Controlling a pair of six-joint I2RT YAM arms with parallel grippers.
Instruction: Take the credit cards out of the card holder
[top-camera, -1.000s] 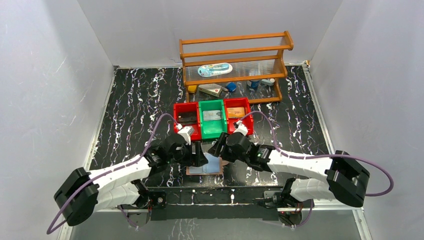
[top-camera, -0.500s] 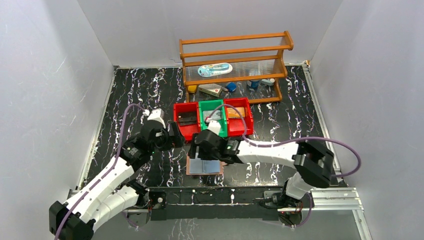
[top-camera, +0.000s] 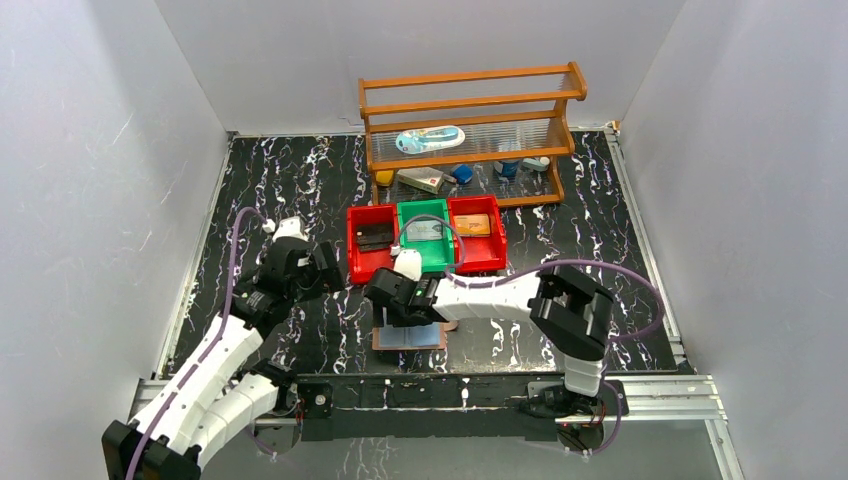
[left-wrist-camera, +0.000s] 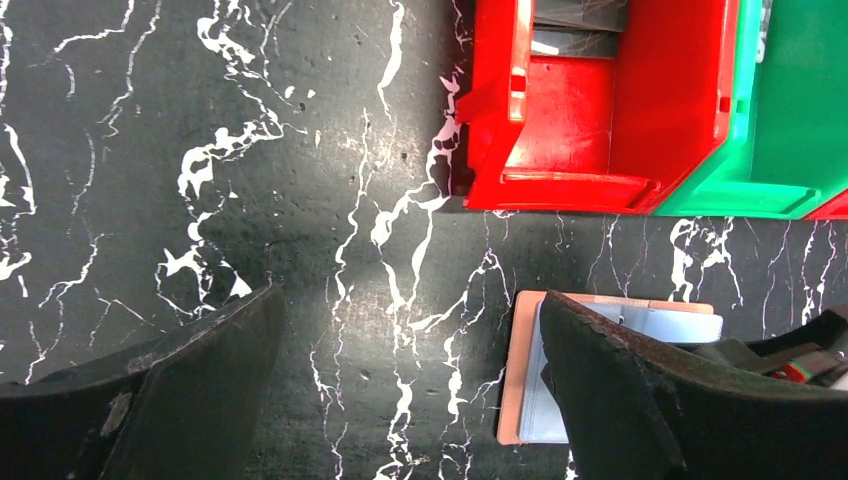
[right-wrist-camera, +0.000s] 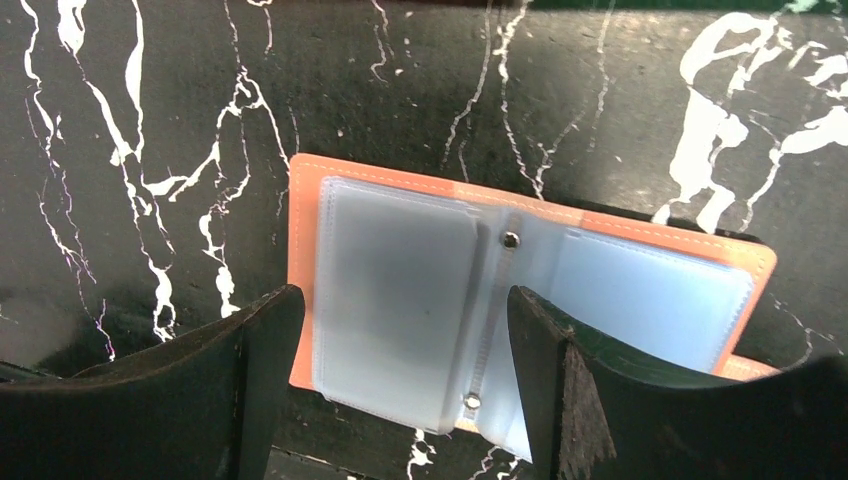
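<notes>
Card holder lying open on the table, with the right gripper spread above it.

The card holder lies flat near the front edge of the table, clear sleeves facing up, just in front of the left red bin and the green bin. The right gripper hangs over it with its fingers wide apart, one on each side of one sleeve page, holding nothing; I cannot tell whether they touch it. The left gripper is also spread apart and empty, over bare table beside the left red bin. A black card lies in that bin, a grey card in the green bin and an orange card in the right red bin. I cannot tell whether any card is in the sleeves.
</notes>
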